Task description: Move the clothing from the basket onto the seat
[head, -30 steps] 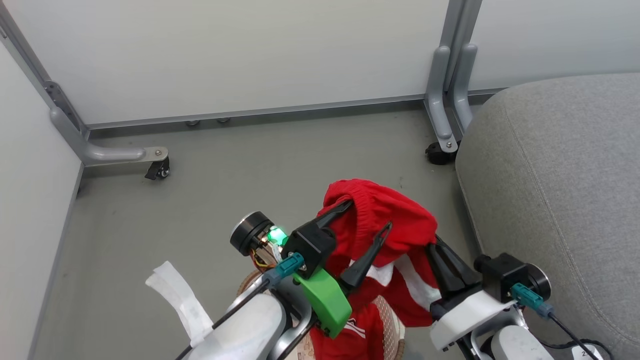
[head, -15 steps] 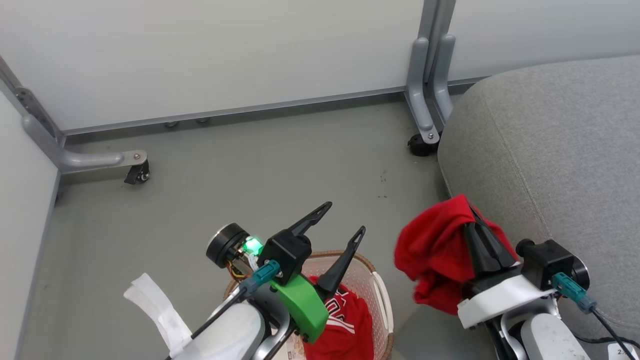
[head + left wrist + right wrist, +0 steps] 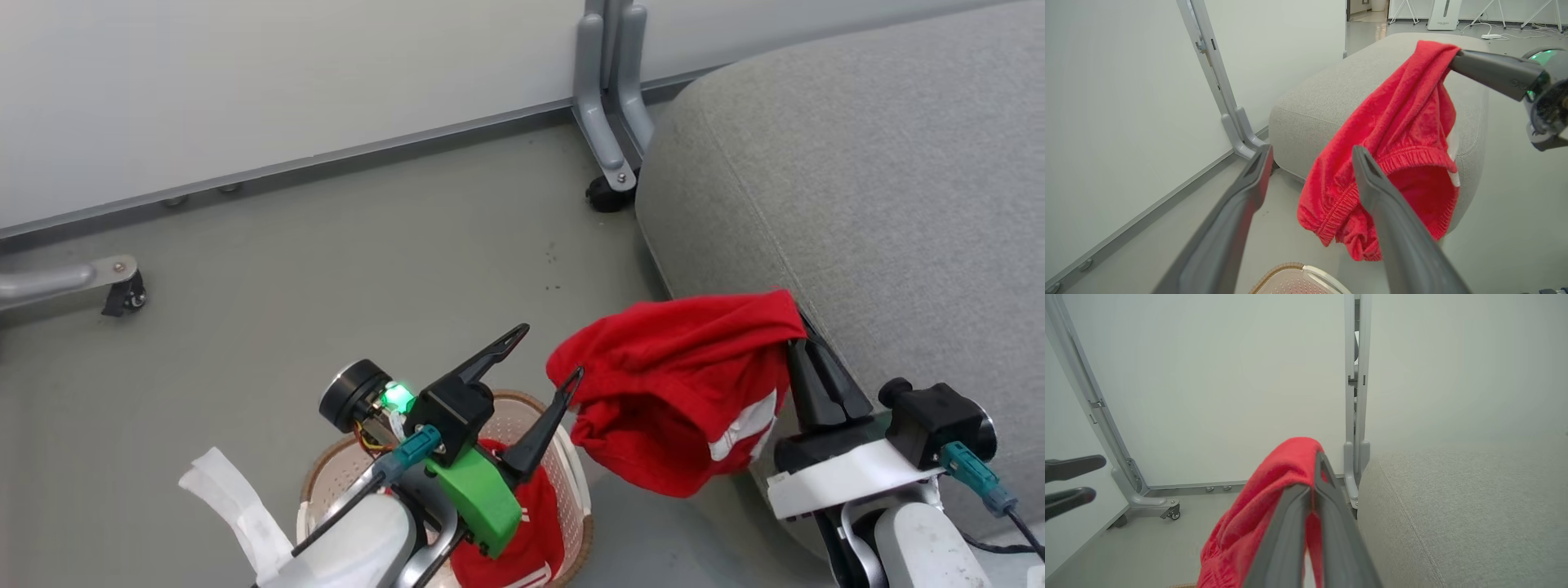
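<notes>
Head view: your right gripper (image 3: 802, 333) is clamped on the red garment (image 3: 669, 384), which hangs over the floor just off the seat (image 3: 857, 204) edge. Left gripper (image 3: 550, 351) is spread and empty above the basket (image 3: 575, 482), with the jersey (image 3: 531, 523) inside.
Left wrist view: the garment droops long-axis down from the pinch, in front of the seat.
Right wrist view: fingers pinched together and roughly level, seat to their right and lower. The right arm is nearer, so you'd likely carry it right, over the cushion.

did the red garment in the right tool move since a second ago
Yes: the red garment went rightward, from over the basket to the seat edge.
</notes>
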{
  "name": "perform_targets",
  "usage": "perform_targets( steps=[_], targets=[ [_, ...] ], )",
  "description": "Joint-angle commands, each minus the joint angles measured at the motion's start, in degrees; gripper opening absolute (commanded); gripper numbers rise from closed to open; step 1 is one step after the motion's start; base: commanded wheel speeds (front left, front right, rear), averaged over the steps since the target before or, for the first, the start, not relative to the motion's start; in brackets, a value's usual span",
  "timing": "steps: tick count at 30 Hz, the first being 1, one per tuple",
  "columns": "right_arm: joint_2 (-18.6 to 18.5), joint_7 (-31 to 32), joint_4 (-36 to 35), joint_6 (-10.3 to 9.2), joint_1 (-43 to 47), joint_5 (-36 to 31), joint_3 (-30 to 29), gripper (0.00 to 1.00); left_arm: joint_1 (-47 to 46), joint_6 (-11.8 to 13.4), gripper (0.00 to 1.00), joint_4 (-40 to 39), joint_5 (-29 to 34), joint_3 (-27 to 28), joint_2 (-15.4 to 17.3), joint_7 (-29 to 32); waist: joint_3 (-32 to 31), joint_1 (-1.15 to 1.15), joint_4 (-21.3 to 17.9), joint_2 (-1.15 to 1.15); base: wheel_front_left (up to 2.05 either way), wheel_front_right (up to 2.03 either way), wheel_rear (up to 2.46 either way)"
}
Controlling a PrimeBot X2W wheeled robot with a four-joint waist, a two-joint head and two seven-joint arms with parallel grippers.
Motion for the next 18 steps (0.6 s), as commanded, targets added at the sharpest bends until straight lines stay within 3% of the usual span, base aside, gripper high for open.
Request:
perform_targets(
  steps=[1, 18],
  targets=[
    [-0.16, -0.12, -0.87, -0.08, 0.44, -0.04, -0.12, 0.00, -1.23, -0.16, 1.00, -0.31, 0.21, -0.01, 0.39, 0.22, 3.00, 0.00, -4.59, 0.00, 0.00, 0.00, 0.00],
    [-0.15, -0.12, -7.23, -0.08, 0.68, 3.94, -1.43, 0.00, -6.42, -1.79, 1.00, -3.25, 2.78, -2.56, 2.65, 3.09, 11.64, 0.00, -18.96, 0.00, 0.00, 0.00, 0.00]
  ],
)
